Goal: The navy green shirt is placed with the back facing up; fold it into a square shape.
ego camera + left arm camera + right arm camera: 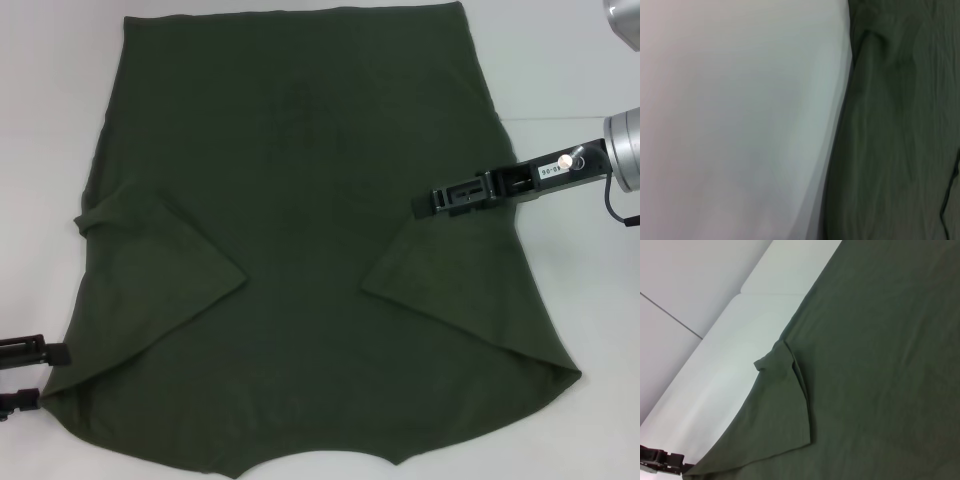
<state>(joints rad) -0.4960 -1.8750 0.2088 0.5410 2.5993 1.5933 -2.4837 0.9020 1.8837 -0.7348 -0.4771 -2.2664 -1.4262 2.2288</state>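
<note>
The navy green shirt point(300, 200) lies flat on the white table point(50, 150), plain side up, and covers most of the head view. Both short sleeves are turned inward: the left sleeve point(150, 260) and the right sleeve point(440, 270) lie as triangles on the body. My right gripper point(418, 205) hovers over the shirt's right side, just above the folded right sleeve. At the shirt's lower left edge my left gripper point(25, 375) stands open, beside the cloth. The right wrist view shows the shirt point(880, 340), the left sleeve point(785, 405) and the left gripper point(662, 460) far off.
White table shows left of the shirt point(900, 125) in the left wrist view, as bare table point(740, 100). Bare table point(580, 260) also lies right of the shirt in the head view. A table seam point(670, 315) runs out from the shirt's right side.
</note>
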